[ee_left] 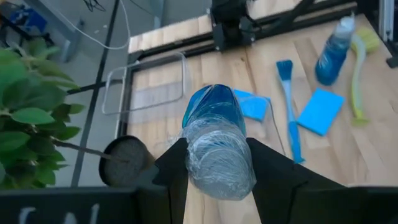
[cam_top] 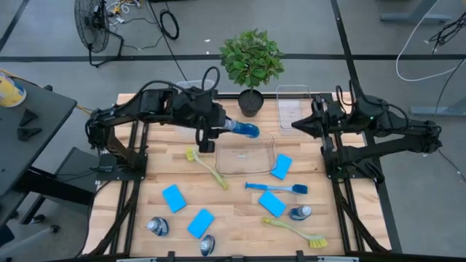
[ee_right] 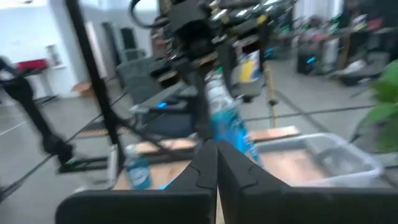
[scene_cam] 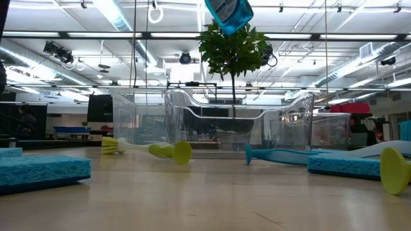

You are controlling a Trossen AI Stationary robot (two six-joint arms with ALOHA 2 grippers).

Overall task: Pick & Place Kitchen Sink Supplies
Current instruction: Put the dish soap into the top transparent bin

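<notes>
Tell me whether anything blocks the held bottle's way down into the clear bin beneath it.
Nothing visible does. The left gripper holds the bottle in the air above the far edge of the clear bin, whose top is open and which looks empty. The potted plant stands behind it, off that path.

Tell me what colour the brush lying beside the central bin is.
Yellow-green brush, beside the bin; clearest in the high view.
</notes>
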